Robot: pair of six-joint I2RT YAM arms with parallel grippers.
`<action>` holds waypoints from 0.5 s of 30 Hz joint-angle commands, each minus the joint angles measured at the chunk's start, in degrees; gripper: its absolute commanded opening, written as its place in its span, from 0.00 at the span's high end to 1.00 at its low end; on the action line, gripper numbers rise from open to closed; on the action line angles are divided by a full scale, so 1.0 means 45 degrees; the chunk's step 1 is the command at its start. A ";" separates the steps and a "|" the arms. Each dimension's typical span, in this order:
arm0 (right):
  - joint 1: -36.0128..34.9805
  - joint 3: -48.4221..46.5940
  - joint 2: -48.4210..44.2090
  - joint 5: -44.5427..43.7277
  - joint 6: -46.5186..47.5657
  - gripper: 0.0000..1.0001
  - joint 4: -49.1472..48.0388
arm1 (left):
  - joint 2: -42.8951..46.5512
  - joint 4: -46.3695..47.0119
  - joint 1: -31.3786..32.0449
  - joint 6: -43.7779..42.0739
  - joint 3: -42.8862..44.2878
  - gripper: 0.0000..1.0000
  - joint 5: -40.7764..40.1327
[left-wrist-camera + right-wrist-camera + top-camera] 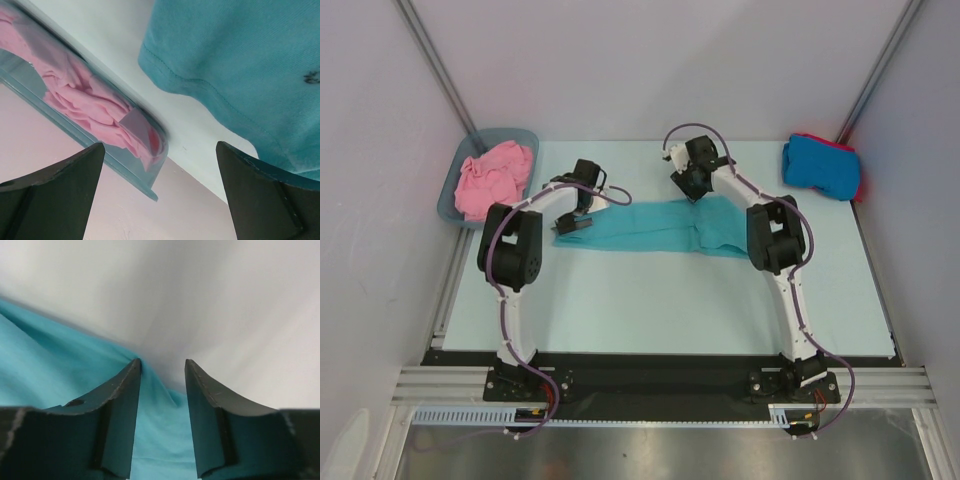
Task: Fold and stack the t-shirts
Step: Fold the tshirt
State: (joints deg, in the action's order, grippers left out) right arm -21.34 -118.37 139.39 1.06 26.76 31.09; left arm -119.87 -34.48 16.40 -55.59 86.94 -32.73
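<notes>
A teal t-shirt (650, 228) lies on the table as a long folded strip. My left gripper (572, 225) hovers at the strip's left end, jaws wide open and empty; in the left wrist view (160, 145) the teal hem (240, 60) is up and to the right. My right gripper (685, 190) is at the strip's upper right edge. Its fingers (162, 362) are parted, and a raised ridge of teal cloth (50, 360) lies between them against the left finger. A pink t-shirt (492, 178) lies crumpled in the tub. A bright blue t-shirt (818, 165) sits folded on a red one (858, 178) at the back right.
The grey-blue plastic tub (450, 205) stands at the table's back left corner, close to my left gripper; its rim (125, 170) shows in the left wrist view. Pale walls close in the table on three sides.
</notes>
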 commanded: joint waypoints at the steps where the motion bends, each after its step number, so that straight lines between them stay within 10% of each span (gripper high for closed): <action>1: 0.0328 0.0306 -0.1246 -0.0372 0.0127 0.53 0.0708 | 0.1111 0.0006 0.0105 -0.0049 -0.0081 0.00 -0.0363; 11: 0.1519 0.2200 -0.3807 -0.0236 -0.0146 0.52 0.0981 | 0.1580 0.0260 0.0105 -0.0028 0.0310 0.00 0.0105; 15: 0.2144 0.3215 -0.4374 -0.0236 -0.0322 0.78 0.0942 | 0.1678 0.0512 0.0105 -0.0262 0.0290 0.00 0.0456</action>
State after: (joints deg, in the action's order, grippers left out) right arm -13.63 -106.26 122.98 0.54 26.48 34.59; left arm -116.14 -33.98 16.40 -55.64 86.91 -32.18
